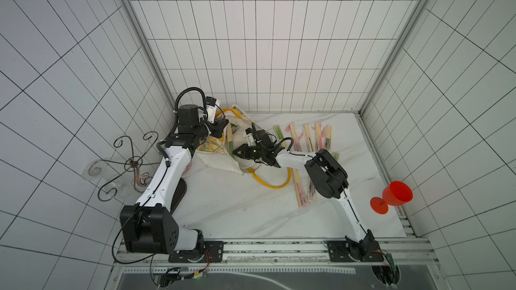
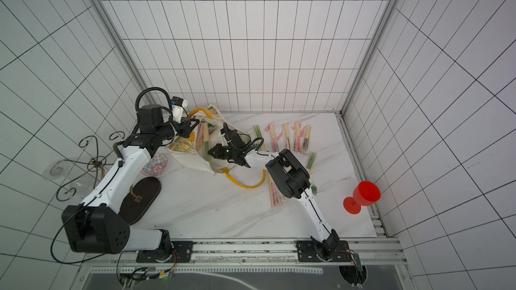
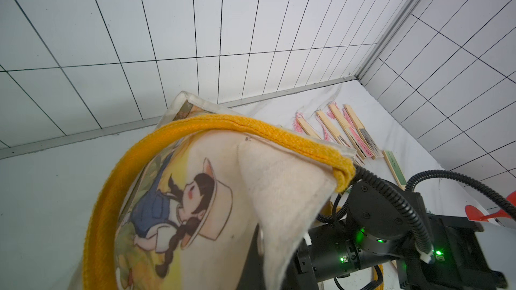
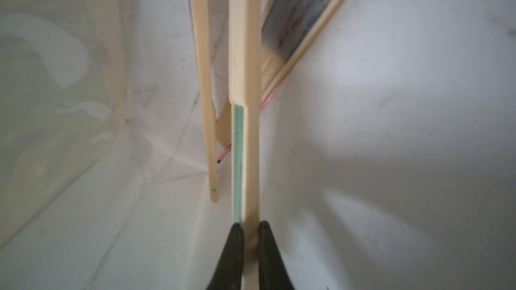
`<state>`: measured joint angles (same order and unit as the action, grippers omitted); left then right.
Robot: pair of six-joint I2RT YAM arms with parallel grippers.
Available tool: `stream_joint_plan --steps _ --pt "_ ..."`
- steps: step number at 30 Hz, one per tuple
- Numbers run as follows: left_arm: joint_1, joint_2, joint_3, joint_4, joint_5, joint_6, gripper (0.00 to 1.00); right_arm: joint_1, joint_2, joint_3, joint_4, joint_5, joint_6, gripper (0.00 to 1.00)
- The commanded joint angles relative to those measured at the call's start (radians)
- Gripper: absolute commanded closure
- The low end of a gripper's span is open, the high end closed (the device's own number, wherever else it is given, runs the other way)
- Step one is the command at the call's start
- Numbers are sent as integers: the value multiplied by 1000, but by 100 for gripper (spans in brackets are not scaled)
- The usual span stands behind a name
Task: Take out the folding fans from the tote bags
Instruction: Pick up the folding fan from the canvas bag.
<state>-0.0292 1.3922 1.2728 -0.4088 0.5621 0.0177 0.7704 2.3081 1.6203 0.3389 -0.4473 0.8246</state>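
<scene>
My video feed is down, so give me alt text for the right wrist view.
The right gripper is shut on a green-edged fan inside the bag. Other fans lie close beside it against the white cloth.

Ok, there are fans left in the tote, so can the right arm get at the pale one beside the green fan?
Probably, once free: the left gripper holds the tote bag open, and the pale fan sits uncovered beside the green fan, which the right gripper is shut on.
</scene>
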Motion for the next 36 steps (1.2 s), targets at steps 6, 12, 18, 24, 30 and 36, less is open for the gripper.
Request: stream_joint_plan --steps 6,12,18,24,30,36 --pt "23 -18 4 51 -19 31 100 -9 -141 -118 39 44 -49 94" --pt "28 -19 -1 50 -29 36 100 -10 -193 -158 6 104 -86 97" --pt "34 -19 -3 39 -58 54 100 -11 -248 -196 -27 137 -120 98" --pt "45 -19 -10 39 -71 54 100 -13 -310 -242 -48 157 -148 99" --pt "45 -7 -7 29 -101 58 100 -13 -364 -278 -96 166 -159 100" --pt "45 9 4 5 -179 73 100 -6 -468 -363 -159 167 -185 100"
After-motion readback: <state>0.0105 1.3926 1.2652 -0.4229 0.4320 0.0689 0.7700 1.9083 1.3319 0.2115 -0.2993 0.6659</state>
